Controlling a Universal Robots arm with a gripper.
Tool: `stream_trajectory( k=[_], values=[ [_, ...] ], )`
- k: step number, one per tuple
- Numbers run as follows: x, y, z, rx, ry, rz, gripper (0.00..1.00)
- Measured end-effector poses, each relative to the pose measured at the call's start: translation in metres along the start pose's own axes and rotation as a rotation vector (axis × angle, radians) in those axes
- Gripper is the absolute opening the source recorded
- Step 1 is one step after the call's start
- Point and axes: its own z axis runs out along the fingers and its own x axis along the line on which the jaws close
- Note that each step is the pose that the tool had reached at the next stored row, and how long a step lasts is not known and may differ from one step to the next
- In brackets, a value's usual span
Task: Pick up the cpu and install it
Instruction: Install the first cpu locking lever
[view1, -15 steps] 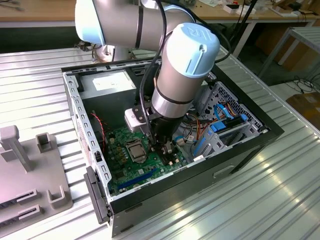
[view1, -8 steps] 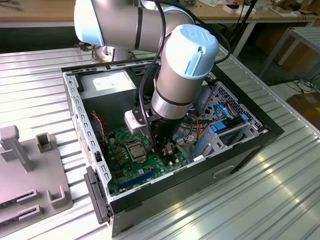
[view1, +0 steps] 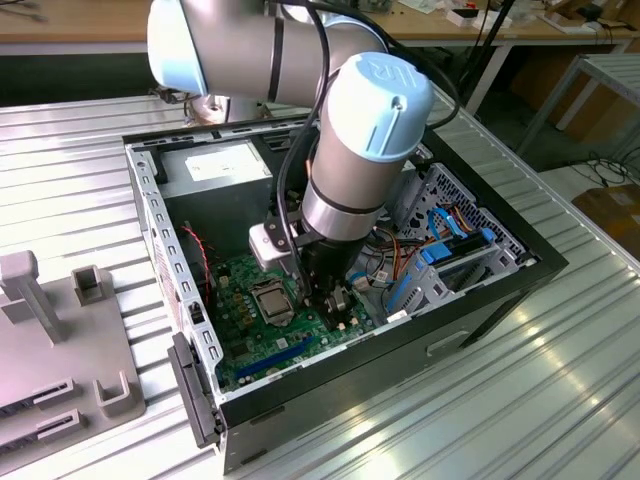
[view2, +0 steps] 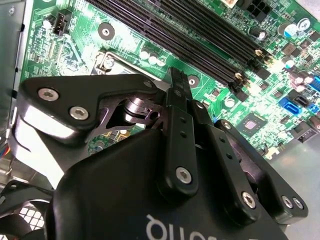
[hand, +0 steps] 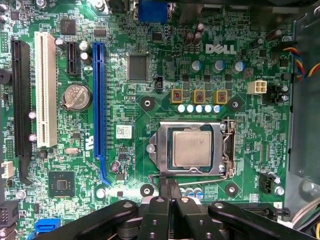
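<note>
- An open computer case (view1: 480, 300) lies on a ribbed metal tabletop (view1: 560, 400), with the green motherboard (hand: 150, 65) flat inside it.
- The robot arm (view1: 350, 170) reaches down into the case, and its gripper (hand: 169, 192) hangs low over the motherboard, just beside the socket (hand: 227, 150).
- The jaws are pressed together into one narrow black tip and pinch nothing.
- The cpu (hand: 192, 147), a dull silver-grey square, sits in the socket, framed by the metal load plate, with the wire lever lying along the socket's edge.
- In the first wrist view the closed tip touches or nearly touches the socket's near edge; which cannot be told.
- Judgement: the pick-and-place part looks done, and the work in hand is seating or locking the chip.
- Any further push beside the socket calls for a light, straight touch, since small capacitors (hand: 199, 108) stand close to it.
</note>
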Motion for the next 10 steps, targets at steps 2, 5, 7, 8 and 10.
stream_trajectory(
  k=[2,5,7,8,10],
  values=[
    [0.0,0.0,0.0005,0.0002,0.0008,-0.001,0.11],
    [0.0,0.0,0.001,0.0007,0.0021,-0.003,0.11],
    [0.0,0.0,0.0014,0.001,0.0038,-0.006,0.11],
    [0.0,0.0,0.0015,0.001,0.0042,-0.006,0.11],
    [0.0,0.0,0.0017,0.0011,0.0053,-0.008,0.11]
  ],
)
